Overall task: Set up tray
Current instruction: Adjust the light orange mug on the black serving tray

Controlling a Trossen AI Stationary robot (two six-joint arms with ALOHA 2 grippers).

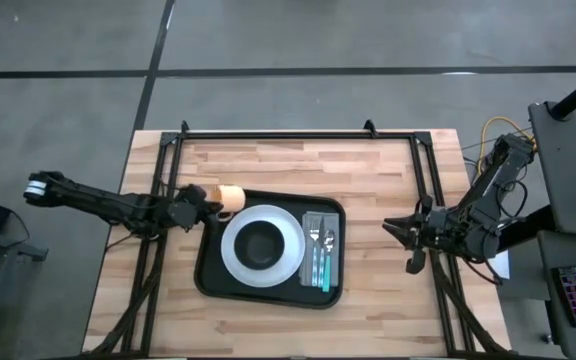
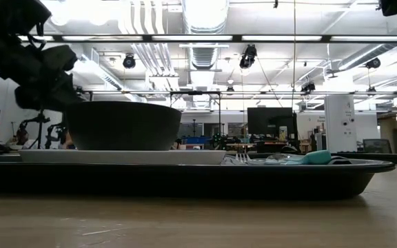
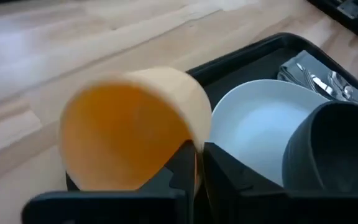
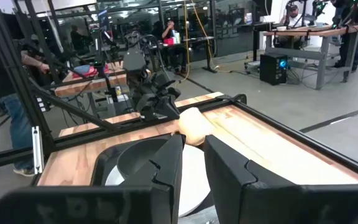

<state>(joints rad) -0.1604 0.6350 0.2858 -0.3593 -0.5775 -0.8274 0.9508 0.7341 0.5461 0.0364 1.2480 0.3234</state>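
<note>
The black tray (image 1: 268, 292) lies mid-table. On it are a white plate (image 1: 286, 262) with a dark bowl (image 1: 260, 245), and a grey napkin with cutlery (image 1: 321, 250) on its right side. My left gripper (image 1: 213, 200) is shut on a cream cup with an orange inside (image 1: 231, 197), at the tray's far left corner. The cup also shows in the right wrist view (image 4: 191, 126). My right gripper (image 1: 408, 242) is open and empty, right of the tray. The low view shows the tray (image 2: 185, 178), the plate and the bowl (image 2: 123, 126), but not the cup. My left gripper pinches the cup's wall at the rim (image 3: 196, 144), with one finger (image 3: 180, 169) inside the cup and one (image 3: 225, 171) outside. The fingers come slanting down from the table's left. The cup lies tipped on its side with its mouth toward the gripper. I cannot tell whether it touches the tray.
A black metal frame (image 1: 278, 133) runs along the far edge of the table and down both sides. Bare wood lies to the left and right of the tray. People and workbenches show in the room beyond the table (image 4: 166, 31).
</note>
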